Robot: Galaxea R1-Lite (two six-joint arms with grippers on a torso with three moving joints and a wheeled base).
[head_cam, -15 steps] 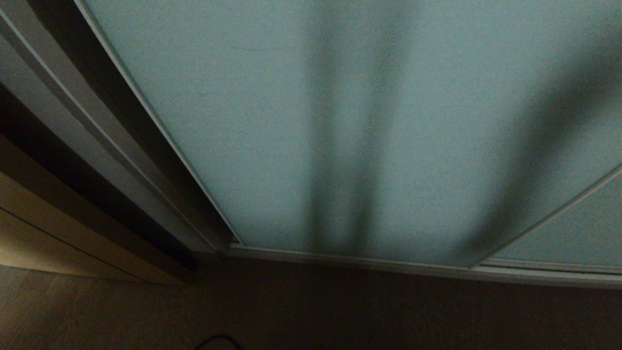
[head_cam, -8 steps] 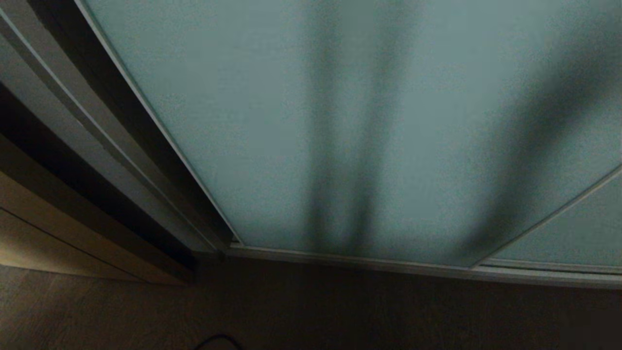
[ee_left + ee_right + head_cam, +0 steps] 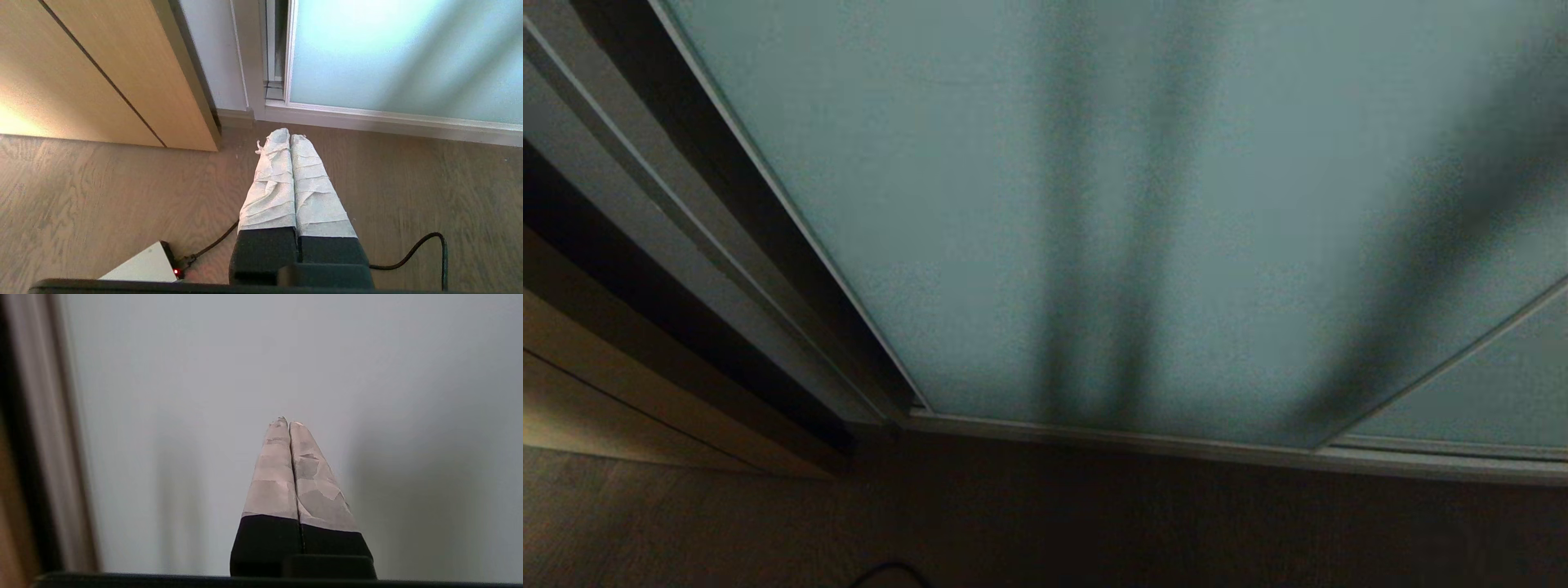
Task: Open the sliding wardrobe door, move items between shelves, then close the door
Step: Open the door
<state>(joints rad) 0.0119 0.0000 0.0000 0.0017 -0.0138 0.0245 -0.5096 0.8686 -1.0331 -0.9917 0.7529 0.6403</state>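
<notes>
Frosted teal glass of the sliding door (image 3: 286, 355) fills the space just ahead of the right gripper (image 3: 289, 424), its taped fingers pressed together, holding nothing. The left gripper (image 3: 290, 136), likewise pressed together, hangs above the wooden floor (image 3: 102, 192), the door's bottom rail beyond its tips.

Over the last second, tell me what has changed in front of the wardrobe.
Almost nothing. In the head view the sliding wardrobe door sits closed in the same place, with only the soft shadows on its frosted panel shifting slightly. Its silver-grey frame, the wooden floor and the black cable are as they were. Neither arm enters that view.
</notes>
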